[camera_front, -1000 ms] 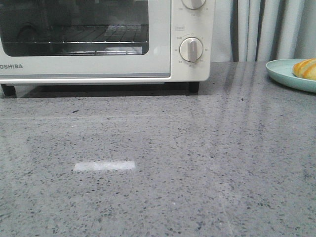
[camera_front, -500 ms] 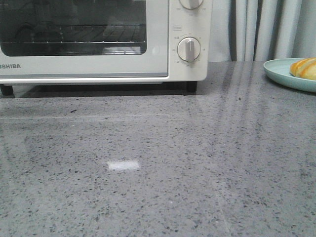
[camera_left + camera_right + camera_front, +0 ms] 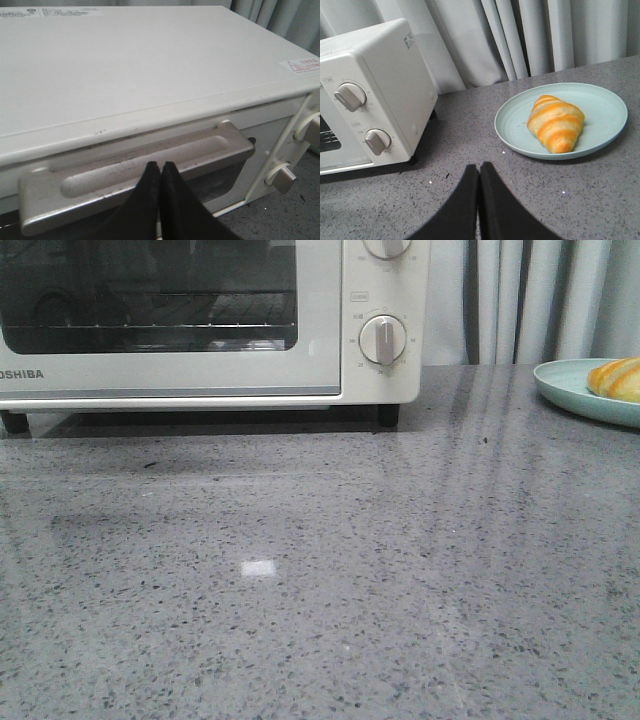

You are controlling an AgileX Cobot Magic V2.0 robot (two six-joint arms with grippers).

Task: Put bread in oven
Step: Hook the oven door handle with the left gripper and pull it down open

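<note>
I am holding my left gripper (image 3: 160, 167) just in front of the toaster oven (image 3: 200, 330), its two black fingers pressed together with nothing between them, the tips lying against the long silver door handle (image 3: 135, 172) below the oven's flat cream top. The glass door is standing closed, with the wire rack (image 3: 150, 328) showing dimly behind it. My right gripper (image 3: 479, 170) is hanging over the grey speckled countertop (image 3: 330, 570), fingers likewise pressed together and holding nothing. The bread (image 3: 555, 122) is lying on the pale teal plate (image 3: 605, 107), on the far right of the counter, well apart from the oven and beyond my right fingertips. Grey curtains (image 3: 520, 37) are hanging behind the counter.
</note>
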